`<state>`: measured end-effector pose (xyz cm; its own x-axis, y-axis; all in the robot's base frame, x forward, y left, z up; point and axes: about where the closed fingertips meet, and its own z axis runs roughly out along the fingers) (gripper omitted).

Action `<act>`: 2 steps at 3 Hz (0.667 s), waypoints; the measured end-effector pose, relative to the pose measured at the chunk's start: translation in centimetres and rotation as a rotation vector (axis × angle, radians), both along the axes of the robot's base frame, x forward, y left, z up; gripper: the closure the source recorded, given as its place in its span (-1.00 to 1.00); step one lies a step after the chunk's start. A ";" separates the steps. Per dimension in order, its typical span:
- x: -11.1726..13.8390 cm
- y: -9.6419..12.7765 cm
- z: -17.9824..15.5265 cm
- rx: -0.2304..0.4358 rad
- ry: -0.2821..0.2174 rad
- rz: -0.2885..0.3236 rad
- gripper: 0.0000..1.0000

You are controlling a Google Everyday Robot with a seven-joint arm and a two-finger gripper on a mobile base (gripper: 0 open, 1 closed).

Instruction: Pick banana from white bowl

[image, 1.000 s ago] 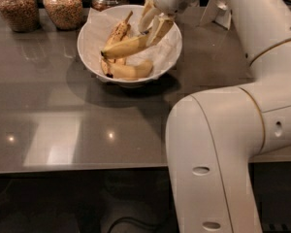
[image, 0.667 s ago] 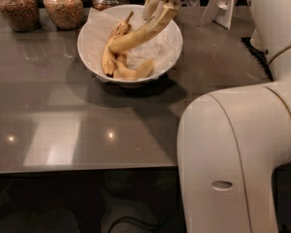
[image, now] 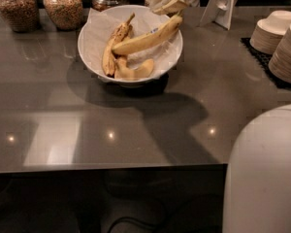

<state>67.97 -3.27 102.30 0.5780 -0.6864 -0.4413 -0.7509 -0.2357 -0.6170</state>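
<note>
The hand (image: 171, 8) is seen at the top edge, just above the upper end of the banana (image: 145, 39), which lies tilted. Grain-filled jars (image: 63, 6) are set at the far left of the desk (image: 136, 125). The banana's lower end lies over the speckled bananas (image: 109, 57) lying in the white bowl (image: 81, 45). Stacked bowls (image: 281, 38) are set at the right.

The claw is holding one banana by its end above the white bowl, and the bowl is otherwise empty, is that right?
No. The gripper, at the top of the camera view, does not hold the banana, which rests in the white bowl, and the bowl is not otherwise empty: two other bananas lie in it.
</note>
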 end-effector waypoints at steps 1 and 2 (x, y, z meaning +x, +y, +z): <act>-2.1 0.2 0.1 -0.007 0.009 -0.002 0.61; -2.9 0.7 -0.4 -0.055 0.011 -0.024 0.17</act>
